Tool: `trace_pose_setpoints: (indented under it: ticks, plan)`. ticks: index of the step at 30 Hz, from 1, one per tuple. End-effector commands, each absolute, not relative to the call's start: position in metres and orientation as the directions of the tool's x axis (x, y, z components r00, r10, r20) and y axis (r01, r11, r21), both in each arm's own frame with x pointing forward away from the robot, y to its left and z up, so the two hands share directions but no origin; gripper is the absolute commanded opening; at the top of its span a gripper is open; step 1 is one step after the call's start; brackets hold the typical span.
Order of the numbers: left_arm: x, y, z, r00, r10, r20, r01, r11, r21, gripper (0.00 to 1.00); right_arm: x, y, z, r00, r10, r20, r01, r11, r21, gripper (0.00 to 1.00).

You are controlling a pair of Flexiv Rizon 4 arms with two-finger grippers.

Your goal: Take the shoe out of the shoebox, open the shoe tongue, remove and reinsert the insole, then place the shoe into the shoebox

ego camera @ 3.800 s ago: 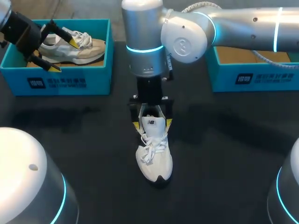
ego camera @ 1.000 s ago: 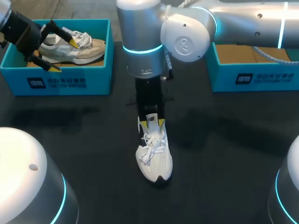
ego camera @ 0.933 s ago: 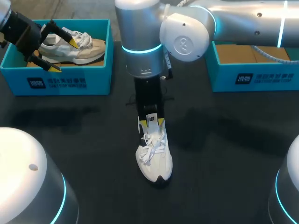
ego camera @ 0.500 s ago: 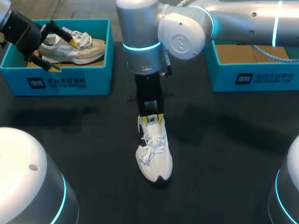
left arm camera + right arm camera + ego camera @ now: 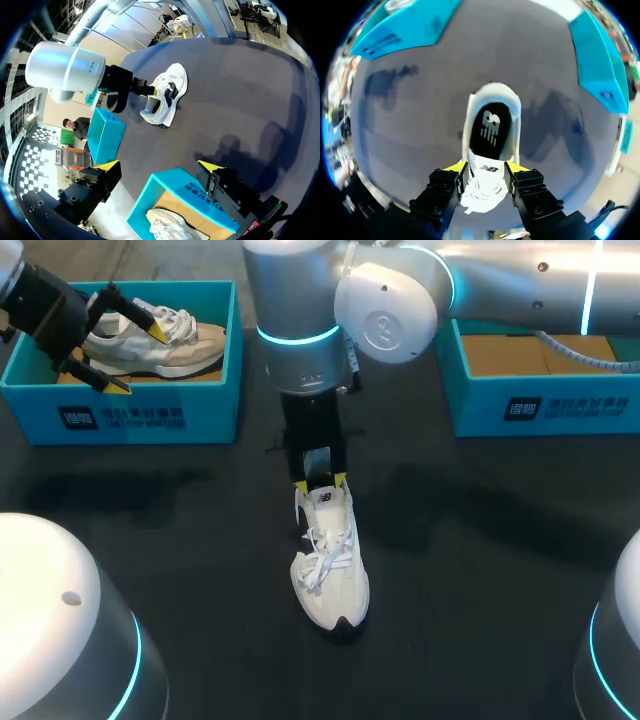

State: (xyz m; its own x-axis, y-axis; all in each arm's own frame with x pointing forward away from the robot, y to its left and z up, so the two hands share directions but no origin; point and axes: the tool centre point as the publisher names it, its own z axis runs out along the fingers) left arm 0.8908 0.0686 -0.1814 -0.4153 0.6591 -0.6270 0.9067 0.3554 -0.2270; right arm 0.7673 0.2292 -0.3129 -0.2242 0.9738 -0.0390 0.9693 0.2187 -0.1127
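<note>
Head view: the teal shoebox (image 5: pixel 120 418) under my left hand (image 5: pixel 135 358) holds a beige shoe (image 5: pixel 170 345); that hand hangs spread wide over it, gripping nothing. The second shoebox (image 5: pixel 540 405), well off to the side of my right hand (image 5: pixel 320 483), shows a brown cardboard floor. The white shoe (image 5: pixel 330 580) stands on the dark counter (image 5: pixel 480 570) directly beneath my right hand, whose fingers pinch the shoe tongue (image 5: pixel 487 170) from both sides. Since 3.8 seconds ago that hand has narrowed from a wide spread and drawn back toward the heel; my left arm has not stirred
</note>
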Motion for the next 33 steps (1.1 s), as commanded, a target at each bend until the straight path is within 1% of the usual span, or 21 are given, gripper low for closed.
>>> trace_pose_setpoints:
  ticks: [1,2,3,5,6,7,8,9,10,12,13,15,18,19,20,22,23,29,33]
  plan:
    - [0.890,0.069,-0.181,-0.415,0.661,-0.625,0.907,0.356,-0.225,1.00,0.768,0.225,-0.294,-0.444,0.896,-0.016,0.895,0.444,0.031,0.48]
    - [0.890,0.069,-0.181,-0.415,0.661,-0.625,0.907,0.356,-0.225,1.00,0.770,0.226,-0.291,-0.474,0.879,-0.043,0.879,0.476,0.035,0.49]
    - [0.890,0.069,-0.181,-0.415,0.661,-0.625,0.907,0.356,-0.225,1.00,0.773,0.227,-0.287,-0.511,0.858,-0.057,0.857,0.513,0.047,0.56]
    - [0.890,0.069,-0.181,-0.415,0.661,-0.625,0.907,0.356,-0.225,1.00,0.779,0.228,-0.281,-0.582,0.810,-0.075,0.808,0.586,0.064,0.52]
    - [0.890,0.069,-0.181,-0.415,0.661,-0.625,0.907,0.356,-0.225,1.00,0.781,0.229,-0.277,-0.620,0.780,-0.086,0.778,0.625,0.064,0.54]
    - [0.890,0.069,-0.181,-0.415,0.661,-0.625,0.907,0.356,-0.225,1.00,0.784,0.230,-0.275,-0.659,0.747,-0.085,0.745,0.664,0.063,0.52]
    - [0.890,0.069,-0.181,-0.415,0.661,-0.625,0.907,0.356,-0.225,1.00,0.786,0.232,-0.273,-0.685,0.721,-0.104,0.720,0.692,0.051,0.53]
    - [0.890,0.069,-0.181,-0.415,0.661,-0.625,0.907,0.356,-0.225,1.00,0.790,0.235,-0.271,-0.734,0.671,-0.105,0.670,0.741,0.047,0.62]
    - [0.890,0.069,-0.181,-0.415,0.661,-0.625,0.907,0.356,-0.225,1.00,0.792,0.237,-0.269,-0.760,0.639,-0.122,0.639,0.768,0.040,0.63]
    - [0.890,0.069,-0.181,-0.415,0.661,-0.625,0.907,0.356,-0.225,1.00,0.796,0.241,-0.264,-0.812,0.571,-0.121,0.570,0.820,0.047,0.63]
    - [0.890,0.069,-0.181,-0.415,0.661,-0.625,0.907,0.356,-0.225,1.00,0.798,0.242,-0.262,-0.831,0.540,-0.132,0.539,0.841,0.040,0.58]
    - [0.890,0.069,-0.181,-0.415,0.661,-0.625,0.907,0.356,-0.225,1.00,0.800,0.245,-0.257,-0.880,0.458,-0.125,0.458,0.888,0.036,0.58]
    - [0.890,0.069,-0.181,-0.415,0.661,-0.625,0.907,0.356,-0.225,1.00,0.803,0.246,-0.253,-0.919,0.371,-0.132,0.373,0.928,0.008,0.75]
    - [0.890,0.069,-0.181,-0.415,0.661,-0.625,0.907,0.356,-0.225,1.00,0.804,0.245,-0.251,-0.931,0.341,-0.131,0.343,0.939,0.011,0.75]
    - [0.890,0.069,-0.181,-0.415,0.661,-0.625,0.907,0.356,-0.225,1.00,0.805,0.245,-0.250,-0.941,0.311,-0.130,0.313,0.950,0.008,0.81]
    - [0.890,0.069,-0.181,-0.415,0.661,-0.625,0.907,0.356,-0.225,1.00,0.806,0.244,-0.247,-0.955,0.269,-0.127,0.271,0.963,0.003,0.81]
    - [0.890,0.069,-0.181,-0.415,0.661,-0.625,0.907,0.356,-0.225,1.00,0.806,0.243,-0.246,-0.959,0.248,-0.136,0.251,0.968,-0.003,1.00]
    - [0.890,0.069,-0.181,-0.415,0.661,-0.625,0.907,0.356,-0.225,1.00,0.804,0.237,-0.245,-0.987,0.110,-0.114,0.110,0.994,0.008,1.00]
    - [0.890,0.069,-0.181,-0.415,0.661,-0.625,0.907,0.356,-0.225,1.00,0.806,0.231,-0.249,-0.991,0.066,-0.119,0.063,0.998,0.030,1.00]
